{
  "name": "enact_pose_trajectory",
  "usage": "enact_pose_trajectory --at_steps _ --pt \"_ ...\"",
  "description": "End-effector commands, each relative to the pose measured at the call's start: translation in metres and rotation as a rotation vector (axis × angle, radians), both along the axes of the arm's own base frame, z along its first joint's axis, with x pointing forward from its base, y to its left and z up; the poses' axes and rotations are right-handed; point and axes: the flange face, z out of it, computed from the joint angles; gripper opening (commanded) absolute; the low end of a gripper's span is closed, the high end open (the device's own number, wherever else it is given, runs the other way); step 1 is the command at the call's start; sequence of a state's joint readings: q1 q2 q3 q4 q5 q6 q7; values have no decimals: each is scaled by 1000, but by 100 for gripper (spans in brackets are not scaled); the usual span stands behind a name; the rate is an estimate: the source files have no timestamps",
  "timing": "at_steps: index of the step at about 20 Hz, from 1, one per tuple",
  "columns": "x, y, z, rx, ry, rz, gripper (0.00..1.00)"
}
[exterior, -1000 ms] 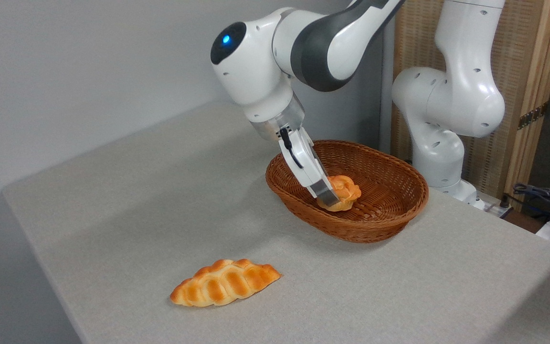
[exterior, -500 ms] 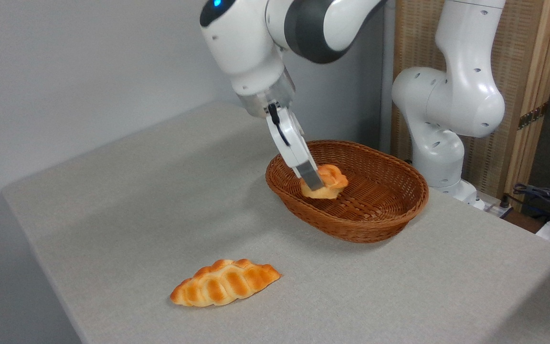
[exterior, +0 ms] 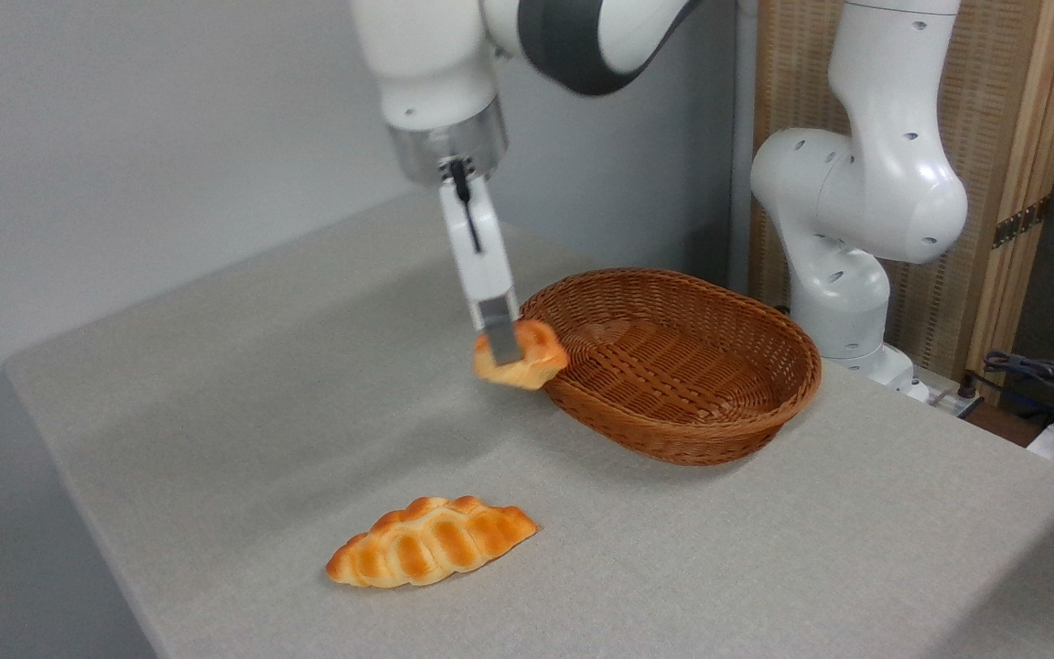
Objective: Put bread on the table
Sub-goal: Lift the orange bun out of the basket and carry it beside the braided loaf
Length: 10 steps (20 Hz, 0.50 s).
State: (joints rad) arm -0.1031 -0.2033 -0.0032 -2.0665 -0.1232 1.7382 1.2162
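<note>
The bread (exterior: 527, 357), a small round golden-orange bun, hangs in the air just past the left rim of the wicker basket (exterior: 673, 361). My gripper (exterior: 501, 346) is shut on it, its fingers pointing down from the wrist above. The bun is clear of the basket's rim and above the table (exterior: 243, 384), whose grey-beige cloth shows a soft shadow below it. The near finger covers part of the bun's left side.
A longer braided golden loaf (exterior: 431, 542) lies on the cloth near the front edge. The basket holds nothing that I can see. The arm's white base (exterior: 856, 210) stands behind the basket at the right, with cables (exterior: 1039, 375) beyond the table's right edge.
The gripper has lifted the bun out of the basket and carried it left and up over the rim. The arm's wrist has risen and turned more upright.
</note>
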Motion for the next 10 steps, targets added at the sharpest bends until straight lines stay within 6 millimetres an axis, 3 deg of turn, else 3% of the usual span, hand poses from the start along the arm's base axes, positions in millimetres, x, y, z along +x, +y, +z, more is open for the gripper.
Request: enact_pose_trajectory --at_steps 1,2,4,5,10 --pt "40 -10 -23 -23 -2 -17 51" --pt "48 -12 -28 -22 -2 -17 57" --pt "67 -16 -40 -21 -24 -16 89" --pt "73 -23 -43 -23 -51 -21 98" --pt "83 -25 -56 -24 -73 -19 100"
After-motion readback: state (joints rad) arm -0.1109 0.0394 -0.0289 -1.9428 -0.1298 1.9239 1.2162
